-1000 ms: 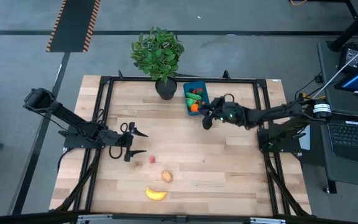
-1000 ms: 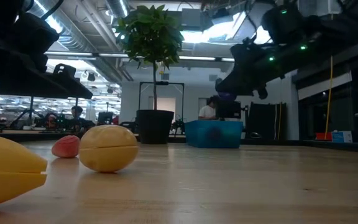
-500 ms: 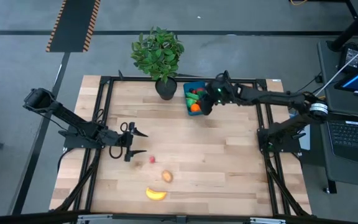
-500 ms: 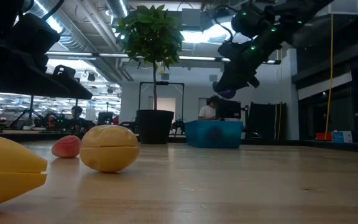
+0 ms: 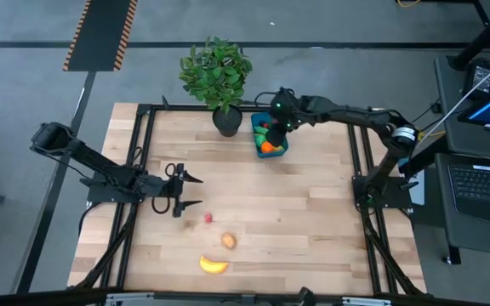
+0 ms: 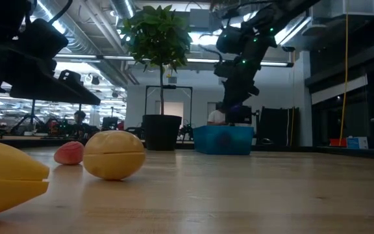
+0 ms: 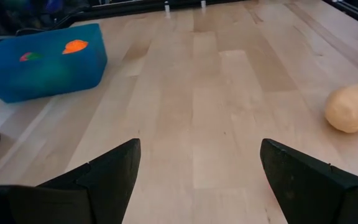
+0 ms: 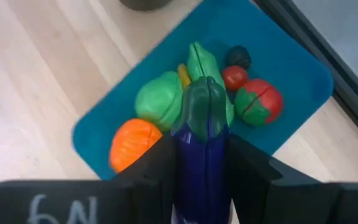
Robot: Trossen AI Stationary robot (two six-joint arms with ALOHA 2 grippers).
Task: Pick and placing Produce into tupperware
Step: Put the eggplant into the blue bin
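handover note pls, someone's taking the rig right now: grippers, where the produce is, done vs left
Right gripper: shut on the purple eggplant, hovering over the blue tupperware near the potted plant.
Left gripper: open, empty, waiting low over the table's left side.
Done: an orange, green pieces and red pieces already lie in the tupperware.
Left: release the eggplant into it, then collect the red berry, the tan potato and the banana, all loose on the wood at the front of the table.
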